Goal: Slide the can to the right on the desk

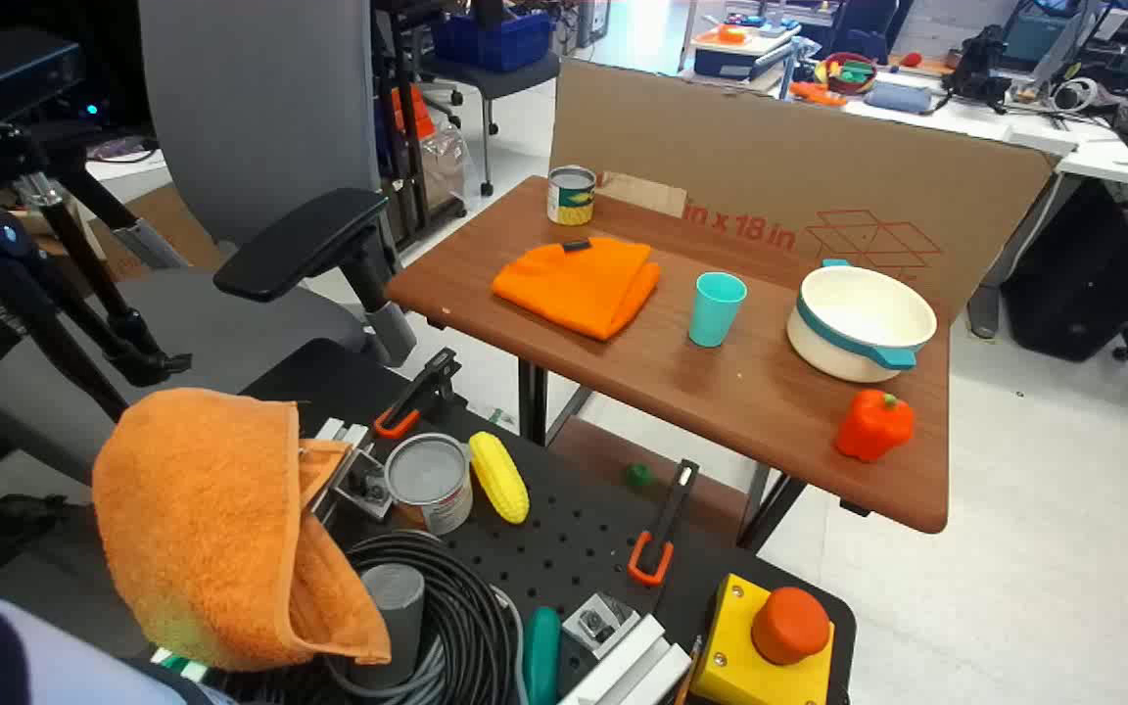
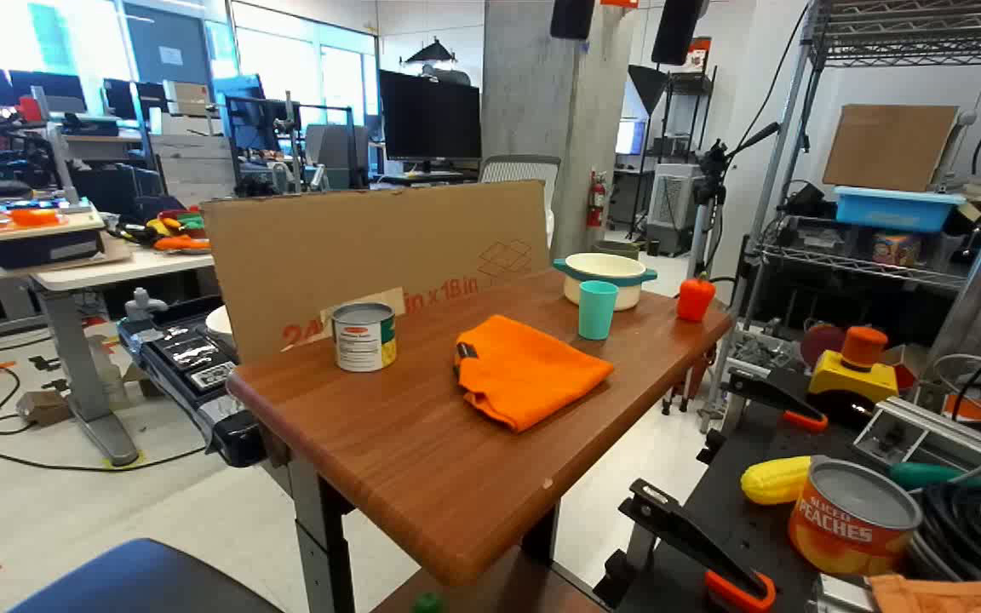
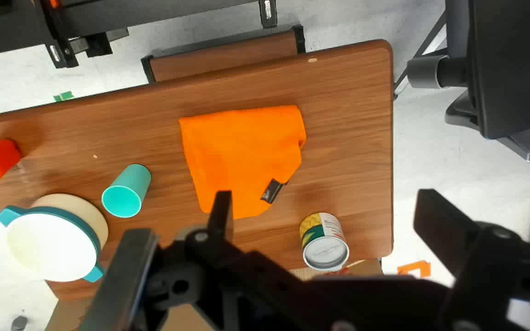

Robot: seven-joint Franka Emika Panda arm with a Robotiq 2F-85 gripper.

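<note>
Can [image 3: 325,240] stands upright near the orange cloth [image 3: 242,156], not touching, likely stiff, slick-sided and weighty if full, so best clasped low across its sides; gripper [image 3: 325,196] spread wide, holding nothing.

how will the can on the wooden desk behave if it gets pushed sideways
The can should slide rather than roll, as it stands upright on the flat desk. It looks nearly as wide as tall, so tipping seems unlikely if pushed low. It looks like metal, so it is probably stiff; how full it is can't be seen.
</note>
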